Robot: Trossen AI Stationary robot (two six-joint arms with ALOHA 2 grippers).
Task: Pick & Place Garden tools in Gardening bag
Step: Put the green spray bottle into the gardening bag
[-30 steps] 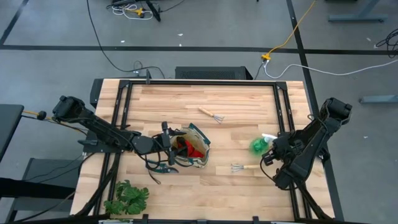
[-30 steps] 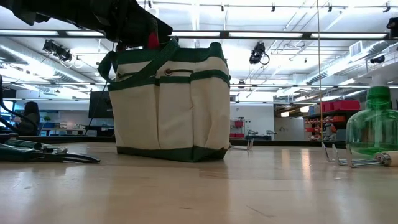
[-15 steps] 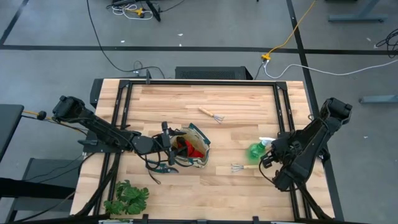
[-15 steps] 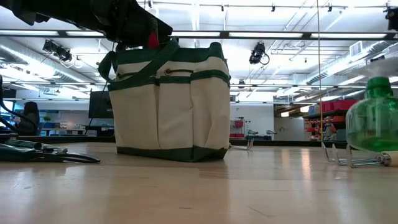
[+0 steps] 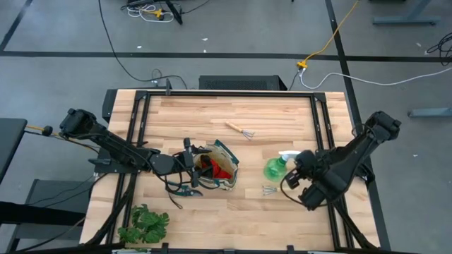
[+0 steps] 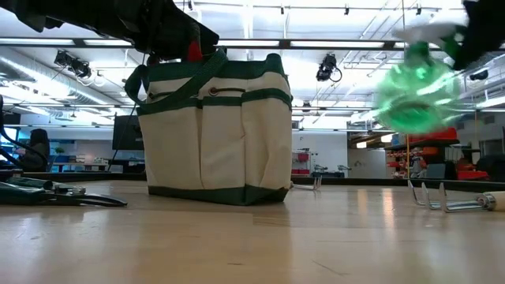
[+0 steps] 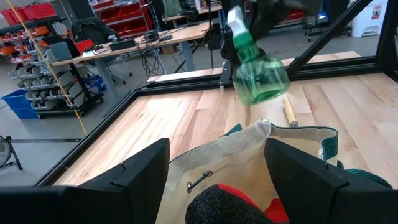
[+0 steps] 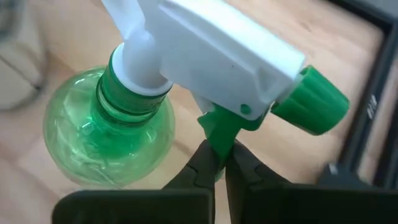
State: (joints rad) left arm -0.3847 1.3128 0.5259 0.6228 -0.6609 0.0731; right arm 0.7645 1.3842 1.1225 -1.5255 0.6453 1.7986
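The beige gardening bag with green trim stands on its base left of the table's middle. It also shows in the low view. Red-and-black gloves lie in its mouth. My left gripper is open over the bag's left rim, its fingers on either side of the gloves. My right gripper is shut on the green spray bottle, held in the air right of the bag. One rake lies under the bottle, and another lies farther back. The pruning shears lie by the bag's near side. My right gripper pinches the bottle's green trigger, just under the white spray head, between its two fingertips. The fingers come angled steeply down from the table's right side. The bottle is lifted clear of the table and tilted, with its round body toward the bag.
A leafy green plant sits at the near left corner. Black frame rails run along the table's left, right and far sides. Bare wood lies between the bag and the bottle and across the far half.
My right gripper has lifted the spray bottle off the table and carried it toward the table's left, toward the bag. The bottle stood upright by the near rake. It is now clear of the table and tipped.
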